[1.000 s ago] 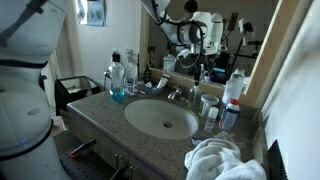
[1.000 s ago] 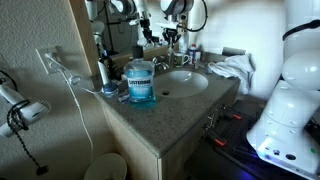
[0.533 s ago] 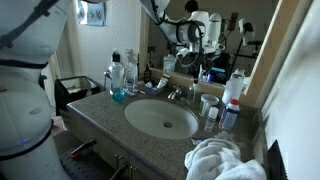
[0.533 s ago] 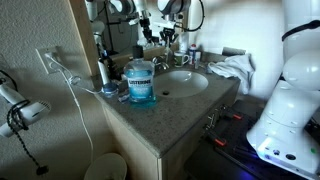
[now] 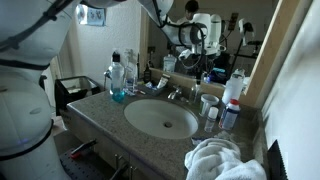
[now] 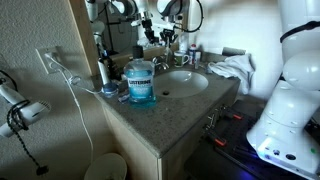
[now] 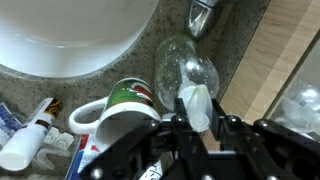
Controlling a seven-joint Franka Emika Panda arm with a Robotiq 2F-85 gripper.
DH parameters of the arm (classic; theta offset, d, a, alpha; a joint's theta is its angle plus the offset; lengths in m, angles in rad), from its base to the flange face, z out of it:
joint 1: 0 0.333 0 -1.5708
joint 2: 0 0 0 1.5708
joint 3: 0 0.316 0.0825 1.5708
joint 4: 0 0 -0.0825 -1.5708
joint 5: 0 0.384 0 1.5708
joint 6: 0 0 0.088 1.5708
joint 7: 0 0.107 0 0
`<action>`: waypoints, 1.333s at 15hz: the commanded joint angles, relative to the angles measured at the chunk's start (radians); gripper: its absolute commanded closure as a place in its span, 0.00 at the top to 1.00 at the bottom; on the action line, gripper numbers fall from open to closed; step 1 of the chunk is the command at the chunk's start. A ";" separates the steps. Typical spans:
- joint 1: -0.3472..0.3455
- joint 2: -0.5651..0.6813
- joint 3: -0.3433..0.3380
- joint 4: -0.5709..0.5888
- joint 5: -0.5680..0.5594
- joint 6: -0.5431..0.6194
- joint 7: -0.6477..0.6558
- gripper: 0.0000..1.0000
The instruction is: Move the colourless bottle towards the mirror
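In the wrist view, the pincer is cut off by the bottom edge, and it cannot be told if the colourless bottle is squeezed. The sink is cut off at the top, the mirror at the right. In both exterior views the bottle is too small to be made out.

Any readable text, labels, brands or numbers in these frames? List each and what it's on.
Only one word can be read, in exterior view 2.
blue bottle: label reads LISTERINE.
mug: green and red print, blurred.
tube: markings blurred.
colourless bottle: no label visible.
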 commanded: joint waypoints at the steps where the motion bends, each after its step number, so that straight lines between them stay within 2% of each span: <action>1: 0.014 0.018 -0.022 0.032 -0.008 -0.009 0.022 0.53; 6: 0.010 0.008 -0.017 0.026 0.006 -0.014 0.023 0.90; 8: 0.010 0.001 -0.016 0.024 0.008 -0.015 0.025 1.00; 14: 0.011 -0.056 -0.020 0.007 0.009 -0.038 0.035 1.00; 20: -0.006 -0.197 -0.017 -0.059 0.024 -0.118 0.006 1.00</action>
